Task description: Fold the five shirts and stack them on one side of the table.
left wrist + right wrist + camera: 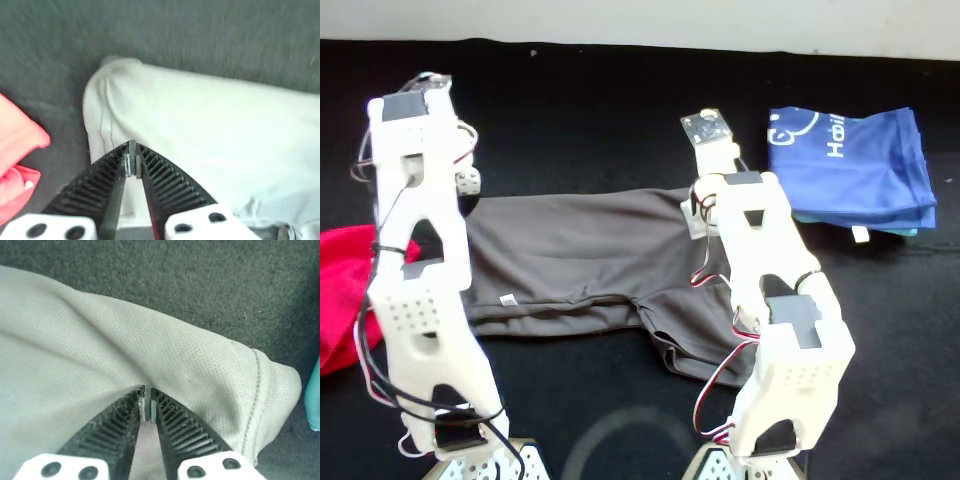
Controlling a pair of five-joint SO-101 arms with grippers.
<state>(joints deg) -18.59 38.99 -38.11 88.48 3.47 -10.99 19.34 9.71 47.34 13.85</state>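
grey shirt [580,260] lies spread on the black table [570,100], its long axis running side to side between the two arms, with one rumpled part trailing back toward the right arm's base. the left gripper [131,162] is closed above the shirt's left end, and the right gripper [146,407] is pinched closed on fabric near its right end. a folded blue shirt [850,170] lies apart beyond the right end, and a bunched red shirt [340,290] sits at the table's left edge, near the grey shirt's left end.
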